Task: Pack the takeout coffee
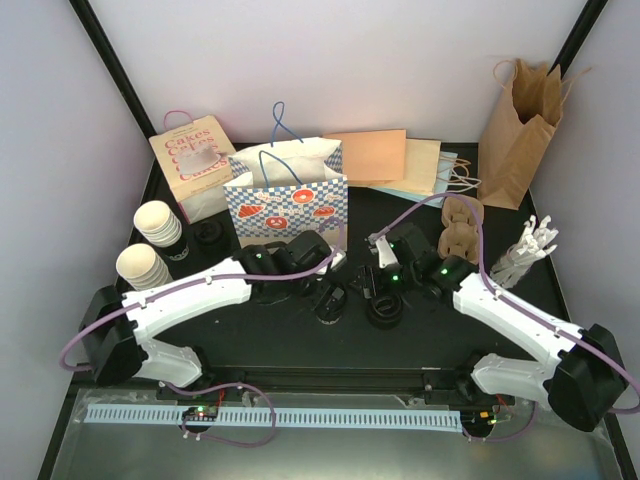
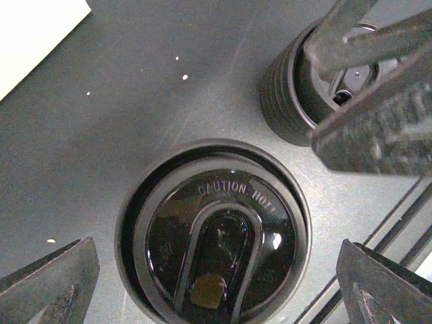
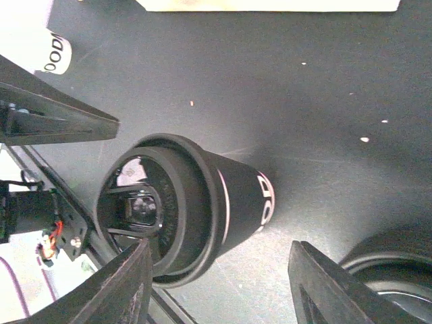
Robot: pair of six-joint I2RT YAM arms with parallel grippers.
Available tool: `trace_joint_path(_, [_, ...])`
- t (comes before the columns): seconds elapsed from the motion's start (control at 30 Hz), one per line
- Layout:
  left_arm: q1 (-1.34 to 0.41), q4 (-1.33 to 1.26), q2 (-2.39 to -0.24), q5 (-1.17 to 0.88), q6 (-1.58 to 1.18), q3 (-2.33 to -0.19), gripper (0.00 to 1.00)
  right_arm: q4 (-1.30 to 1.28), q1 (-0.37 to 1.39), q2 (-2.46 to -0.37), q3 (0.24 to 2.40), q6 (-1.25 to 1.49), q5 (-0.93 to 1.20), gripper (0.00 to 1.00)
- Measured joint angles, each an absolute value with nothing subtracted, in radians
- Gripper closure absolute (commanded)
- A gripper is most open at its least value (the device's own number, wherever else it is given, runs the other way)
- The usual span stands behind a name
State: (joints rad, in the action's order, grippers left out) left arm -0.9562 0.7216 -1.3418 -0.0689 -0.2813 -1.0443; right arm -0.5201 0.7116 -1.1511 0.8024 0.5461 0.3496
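Top view: two black lidded cups stand upright mid-table, the left cup (image 1: 330, 303) right under the left gripper (image 1: 328, 285) and the right cup (image 1: 385, 312) under the right gripper (image 1: 375, 285). Left wrist: jaws spread wide, that cup's lid (image 2: 216, 243) dead centre below, untouched. Right wrist: jaws apart too, with its cup sitting off toward one finger (image 3: 125, 287) and not clamped, far as I can tell.
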Motion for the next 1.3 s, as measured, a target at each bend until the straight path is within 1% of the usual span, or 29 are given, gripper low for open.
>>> trace_joint_path(0.2, [-0.970,0.762,-1.404,-0.043,-0.269,-1.094,0.03,-0.464,0.710,-1.177,0.789,0.567,0.398,0.46])
trace_joint_path(0.4, [-0.986,0.786,-1.449,-0.032,-0.263,-1.117,0.06,-0.431,0.698,-1.207,0.770,0.586,0.421,0.53])
trace_joint_path(0.47, [-0.992,0.794,-1.458,-0.024,-0.263,-1.124,0.07,-0.418,0.688,-1.213,0.757,0.591,0.431,0.55])
trace_joint_path(0.6, [-1.003,0.799,-1.472,-0.006,-0.264,-1.131,0.14,-0.402,0.670,-1.215,0.738,0.602,0.448,0.57])
trace_joint_path(0.7, [-1.006,0.801,-1.478,0.007,-0.264,-1.145,0.16,-0.394,0.666,-1.220,0.732,0.603,0.461,0.59])
trace_joint_path(1.3, [-1.021,0.801,-1.499,0.043,-0.260,-1.154,0.24,-0.377,0.666,-1.244,0.701,0.585,0.553,0.58])
